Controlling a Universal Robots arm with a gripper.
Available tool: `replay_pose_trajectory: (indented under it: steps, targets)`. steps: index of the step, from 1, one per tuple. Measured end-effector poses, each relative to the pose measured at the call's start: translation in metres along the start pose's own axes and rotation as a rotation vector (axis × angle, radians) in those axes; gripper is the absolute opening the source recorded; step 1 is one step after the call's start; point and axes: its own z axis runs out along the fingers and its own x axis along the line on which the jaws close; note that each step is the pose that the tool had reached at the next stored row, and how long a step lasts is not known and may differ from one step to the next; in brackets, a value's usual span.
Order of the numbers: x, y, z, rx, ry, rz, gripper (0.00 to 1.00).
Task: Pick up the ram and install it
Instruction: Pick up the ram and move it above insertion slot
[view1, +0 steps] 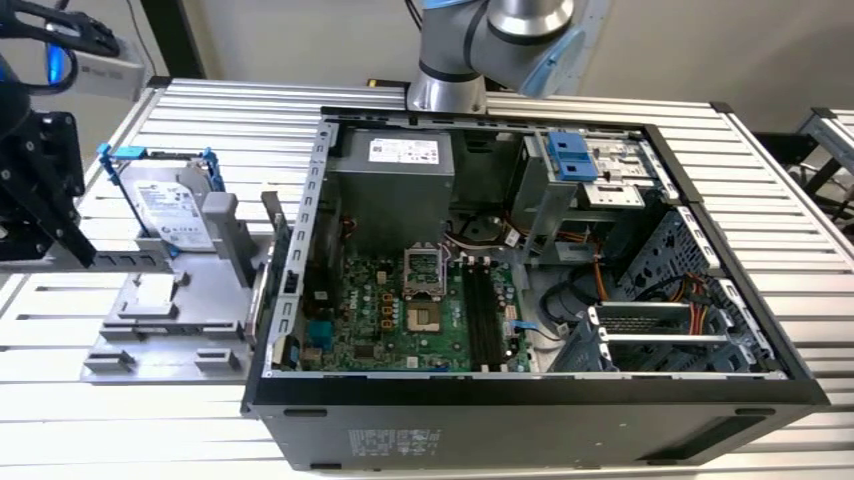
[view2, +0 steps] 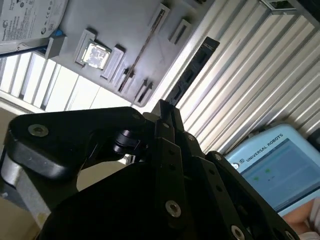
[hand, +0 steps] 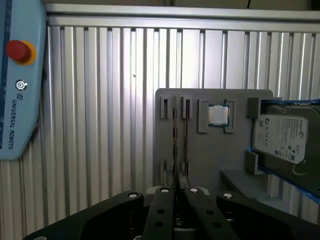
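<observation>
**Exterior view.** The gripper (view1: 74, 255) hangs above the table (view1: 801, 230), near the table edge at the exterior view's left. It is clear of the grey tray (view1: 174, 330). The tray sits just beside the open computer case (view1: 534, 395), whose black memory slots (view1: 481, 315) appear unoccupied.

**First wrist view.** The fingers are drawn together, with a ram stick held between them. Another ram (hand: 175, 145) stick stands on edge in slotted holders. It runs along the tray edge opposite the hard drive (hand: 285, 137), near the processor chip (hand: 218, 115). The pick is made.

**Second wrist view.** The other ram (view2: 140, 52) stick shows as a thin dark line, well apart from the fingertips (view2: 162, 107).

**Procedure (judgement).**
- Keep the fingers shut on the held stick and carry it to the memory slots.
- Keep the grip on the stick steady, with the pads facing its flat sides.
- Keep clear of the holders at either end.
- Lower straight down so the board does not bind in its slot.
</observation>
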Motion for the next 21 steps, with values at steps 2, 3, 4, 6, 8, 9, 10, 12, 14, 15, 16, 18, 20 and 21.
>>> replay_pose_trajectory:
  steps: [2, 3, 4, 6, 8, 9, 10, 12, 14, 15, 16, 18, 20, 21]
  targets:
    - [-0.0003, 0.0001, -0.0092, -0.0001, 0.0001, 0.0, 0.0]
    - [-0.0004, 0.0001, -0.0137, -0.0001, 0.0001, 0.0, 0.0]
    - [-0.0006, 0.0001, -0.0181, -0.0001, 0.0007, 0.0, 0.0]
    - [-0.0006, 0.0001, -0.0198, 0.0, 0.0009, 0.0, 0.0]
    - [-0.0006, 0.0001, -0.0198, 0.0001, 0.0009, 0.0, 0.0]
    - [-0.0006, 0.0001, -0.0198, 0.0001, 0.0009, 0.0, 0.0]
    - [-0.0006, 0.0001, -0.0199, 0.0, 0.001, 0.0, 0.0]
    - [-0.0006, -0.001, -0.0201, -0.0003, 0.0012, 0.0, 0.0]
    - [-0.0006, -0.0072, -0.02, -0.0003, 0.0011, 0.0, 0.0]
    - [-0.0006, -0.0117, -0.0199, -0.0006, 0.001, 0.0, 0.0]
    - [-0.0006, -0.0162, -0.02, -0.0012, 0.0011, 0.0, 0.0]
    - [-0.0006, -0.0253, -0.0201, -0.0028, 0.0011, 0.0, 0.0]
    - [-0.0006, -0.0346, -0.0201, -0.004, 0.0011, 0.0, 0.0]
    - [-0.0006, -0.0388, -0.0201, -0.0045, 0.001, 0.0, 0.0]
